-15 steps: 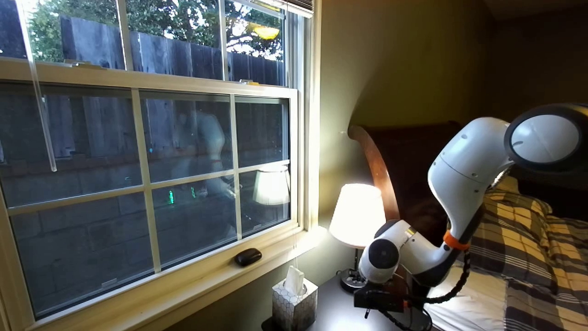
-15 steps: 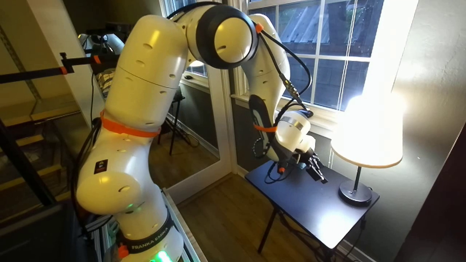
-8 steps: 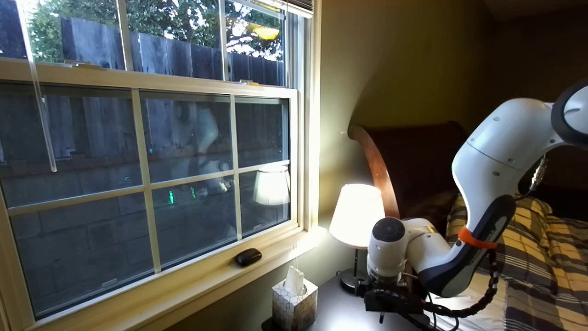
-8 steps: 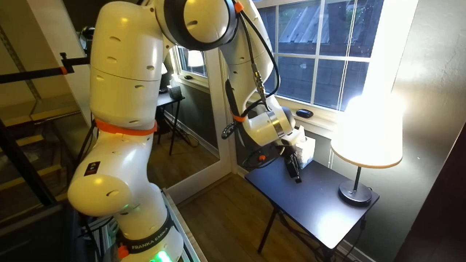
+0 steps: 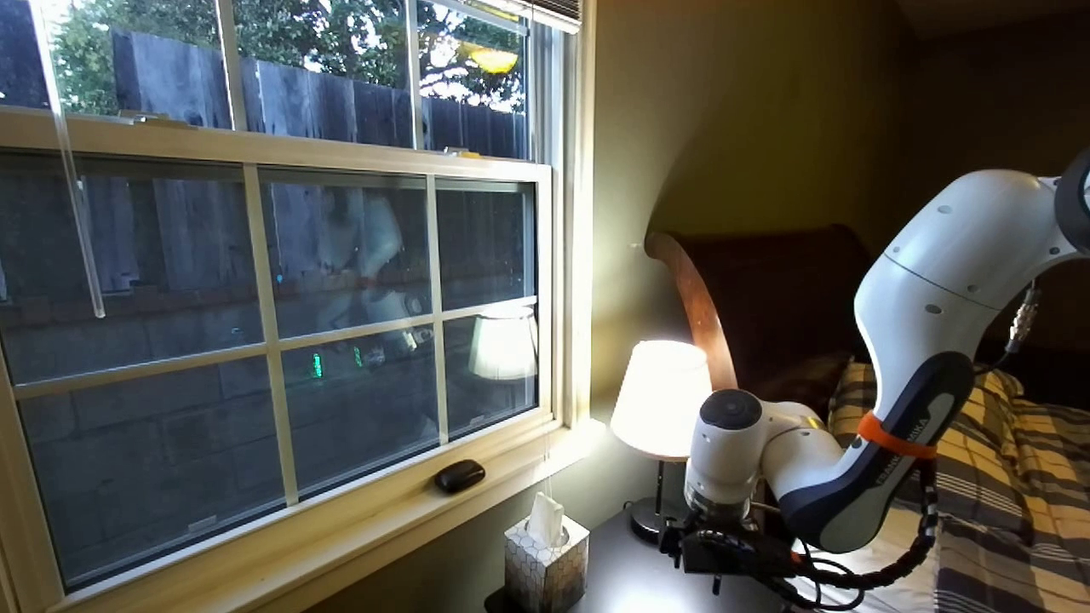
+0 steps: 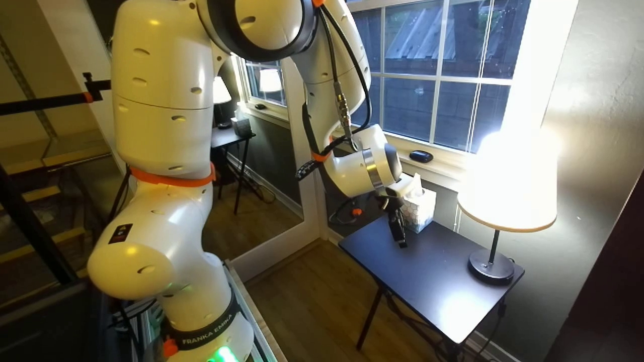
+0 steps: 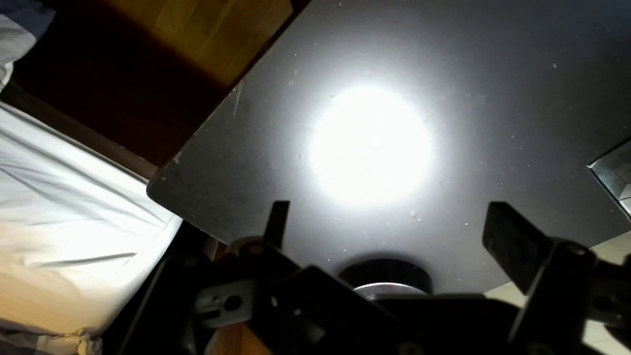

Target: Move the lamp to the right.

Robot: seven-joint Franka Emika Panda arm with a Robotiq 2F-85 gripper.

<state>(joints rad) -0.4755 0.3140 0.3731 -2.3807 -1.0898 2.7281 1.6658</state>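
Note:
The lamp is lit and upright, its glowing cream-white shade (image 5: 661, 400) showing in both exterior views (image 6: 508, 191). Its round dark base (image 6: 490, 266) stands near one end of the small dark table (image 6: 427, 286). My gripper (image 6: 401, 244) points down over the tabletop, apart from the lamp, on the tissue box side. In the wrist view my gripper (image 7: 387, 217) is open with nothing between its fingers. There the front of the lamp's base (image 7: 387, 273) shows beyond the gripper body, which hides the rest of the lamp.
A tissue box (image 5: 547, 553) stands on the table by the window, close to the arm in an exterior view (image 6: 418, 208). A black object (image 5: 460, 476) lies on the window sill. A bed (image 5: 1005, 477) is beside the table. A mirror (image 6: 271, 186) reflects the scene.
The arm has drawn back and swung away from the lamp, uncovering the tissue box. The gripper now points more steeply down. The lamp has not moved.

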